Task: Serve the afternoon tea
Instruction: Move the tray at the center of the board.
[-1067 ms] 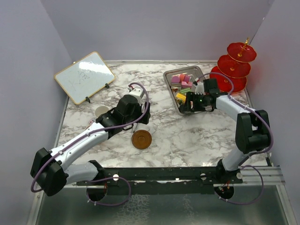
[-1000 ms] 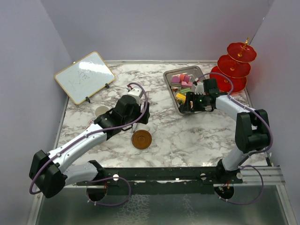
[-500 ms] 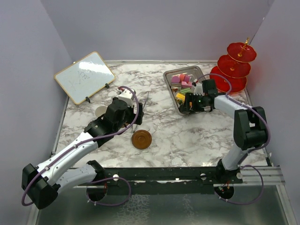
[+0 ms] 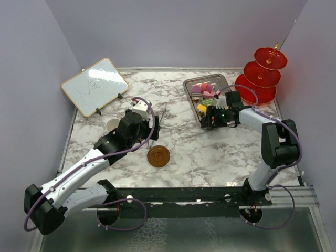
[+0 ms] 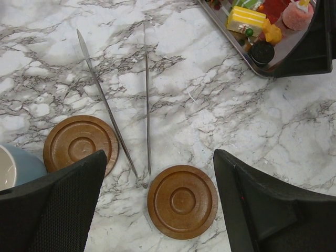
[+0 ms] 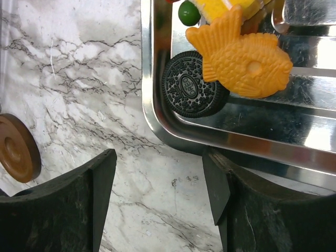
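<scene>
Grey-veined white marble table (image 4: pixel 189 157), walled by pale lilac panels, carries everything.

Left tool (image 5: pixel 160 156) hangs released, its black fingers (image 5: pixel 58 210) spread wide and grasping nothing. Below the gap lies the joined end of thin metal tongs (image 5: pixel 147 105), whose arms fan out toward the far side. One round brown wooden saucer (image 5: pixel 182 201) sits just beside that joined end; a second round brown wooden saucer (image 5: pixel 80 144) touches the tongs' outer arm. A light blue cup (image 5: pixel 16 168) stands against this second saucer. All of these lie to the left of the rectangular steel tray (image 6: pixel 152 105), the saucers nearer the arm bases than it. The cup, pale from above (image 4: pixel 112 125), stands well to the tray's left.

Right tool (image 6: pixel 157 155) is likewise released and empty, hovering just off the tray's near-left corner. Inside that corner lies a round black sandwich biscuit (image 6: pixel 191 86), with an orange fish-shaped cake (image 6: pixel 241 60) overlapping it and a small green ball (image 6: pixel 189 11) behind. More coloured cake pieces (image 4: pixel 206 89) fill the tray's far part.

Just right of the tray stands the red translucent three-tier stand (image 4: pixel 262 76) with its gold finial (image 4: pixel 276 46), its tiers bare. A wood-framed whiteboard (image 4: pixel 94 85) stands propped well to the tray's left.
</scene>
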